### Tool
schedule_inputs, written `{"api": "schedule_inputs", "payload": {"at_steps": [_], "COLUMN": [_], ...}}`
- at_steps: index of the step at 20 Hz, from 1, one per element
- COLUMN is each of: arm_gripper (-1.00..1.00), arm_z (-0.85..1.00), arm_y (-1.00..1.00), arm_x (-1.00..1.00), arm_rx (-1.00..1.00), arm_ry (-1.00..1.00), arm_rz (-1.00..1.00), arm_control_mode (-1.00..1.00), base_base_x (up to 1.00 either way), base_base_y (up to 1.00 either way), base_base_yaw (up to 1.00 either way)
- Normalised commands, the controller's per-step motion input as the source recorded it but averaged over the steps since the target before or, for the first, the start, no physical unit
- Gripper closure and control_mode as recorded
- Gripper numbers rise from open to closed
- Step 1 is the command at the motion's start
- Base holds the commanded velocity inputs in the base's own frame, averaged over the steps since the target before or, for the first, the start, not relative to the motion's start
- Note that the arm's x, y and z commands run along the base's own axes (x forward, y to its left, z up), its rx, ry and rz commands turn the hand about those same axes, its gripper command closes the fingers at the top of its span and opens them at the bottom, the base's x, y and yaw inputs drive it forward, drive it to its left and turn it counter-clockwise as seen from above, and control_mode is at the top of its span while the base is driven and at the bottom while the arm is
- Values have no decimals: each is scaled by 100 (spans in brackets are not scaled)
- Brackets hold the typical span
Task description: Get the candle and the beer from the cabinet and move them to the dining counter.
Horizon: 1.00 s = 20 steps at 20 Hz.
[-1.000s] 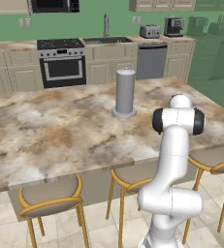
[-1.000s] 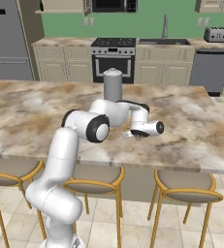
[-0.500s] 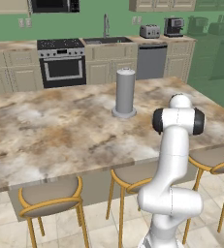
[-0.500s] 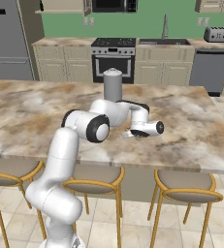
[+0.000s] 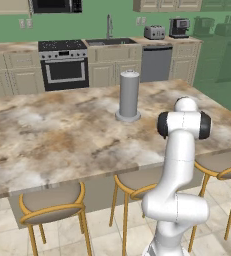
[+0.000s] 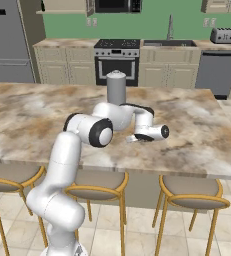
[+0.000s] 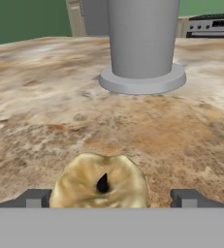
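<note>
Tan candle [image 7: 100,183] on dining counter [image 7: 45,111]; gripper [image 7: 112,197] jaws now spread wide, grip released.

arm [image 6: 87,131] low, jaws wide apart

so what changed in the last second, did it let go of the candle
Little visibly moved in the base views: the white arm keeps the same pose low over the marbled brown-and-cream dining counter. In the hand view the gripper fingers stand wide apart, clear of the squat tan-gold candle, which sits on the stone, so it looks released. The tall grey cylinder stayed put.
</note>
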Motion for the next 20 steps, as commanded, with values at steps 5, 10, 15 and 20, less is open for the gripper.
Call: {"api": "schedule_inputs", "payload": {"at_steps": [5,10,15,20], "arm_gripper": [-100,-100,-100,-100], "arm_z": [0,0,28,61], "arm_y": [0,0,0,0], "arm_x": [0,0,0,-9], "arm_rx": [0,0,0,0], "arm_ry": [0,0,2,0], "arm_rz": [0,0,0,-2], "arm_control_mode": [-100,-100,-100,-100], "base_base_x": [0,0,0,0], "base_base_y": [0,0,0,0], "base_base_yaw": [0,0,0,0]}}
